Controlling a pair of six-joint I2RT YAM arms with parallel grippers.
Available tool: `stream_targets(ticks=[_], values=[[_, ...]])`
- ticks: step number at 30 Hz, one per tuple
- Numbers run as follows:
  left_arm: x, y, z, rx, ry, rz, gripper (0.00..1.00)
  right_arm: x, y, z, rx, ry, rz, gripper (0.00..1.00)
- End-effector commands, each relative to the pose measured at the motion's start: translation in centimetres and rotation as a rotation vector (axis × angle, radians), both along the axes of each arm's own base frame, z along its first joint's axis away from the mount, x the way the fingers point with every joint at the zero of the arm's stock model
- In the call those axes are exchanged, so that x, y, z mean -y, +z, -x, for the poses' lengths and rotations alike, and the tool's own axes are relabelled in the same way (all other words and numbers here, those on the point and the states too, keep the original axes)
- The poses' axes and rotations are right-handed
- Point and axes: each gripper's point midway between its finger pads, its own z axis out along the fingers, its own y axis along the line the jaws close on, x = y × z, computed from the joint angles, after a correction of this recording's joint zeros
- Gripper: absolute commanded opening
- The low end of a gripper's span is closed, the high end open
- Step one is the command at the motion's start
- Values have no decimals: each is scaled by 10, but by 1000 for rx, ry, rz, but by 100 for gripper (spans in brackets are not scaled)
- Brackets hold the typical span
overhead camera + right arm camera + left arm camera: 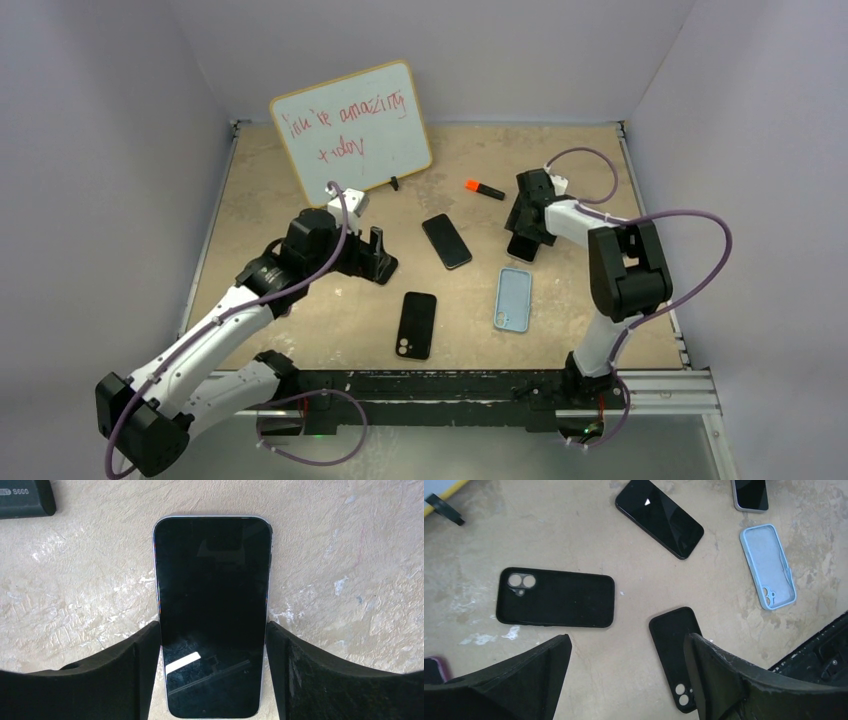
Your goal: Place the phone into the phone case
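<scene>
A black-screened phone lies flat on the table, and my right gripper is shut on it, its fingers pressed to the phone's two long sides. In the top view the right gripper is at the right rear, over that phone. A light blue phone case lies open side up just in front of it and also shows in the left wrist view. My left gripper is open and empty above bare table.
A second black phone lies mid-table. A black case lies in front; the left wrist view shows it and another black case. An orange marker and a whiteboard are at the back. The marker's black end lies near the held phone.
</scene>
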Motion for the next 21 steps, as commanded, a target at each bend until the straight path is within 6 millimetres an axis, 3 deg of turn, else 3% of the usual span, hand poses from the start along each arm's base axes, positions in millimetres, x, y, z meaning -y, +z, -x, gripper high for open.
stream_targets(ticks=[1,8,21], values=[[19,-1,7,-80,-40,82,85,-11,-33,37,-125,71,-77,67],[33,-27,8,-184,-53,104,79,-19,-24,41,-101,98,-122,61],[90,-39,9,-278,-136,231,70,-12,3,56,-93,87,-107,57]])
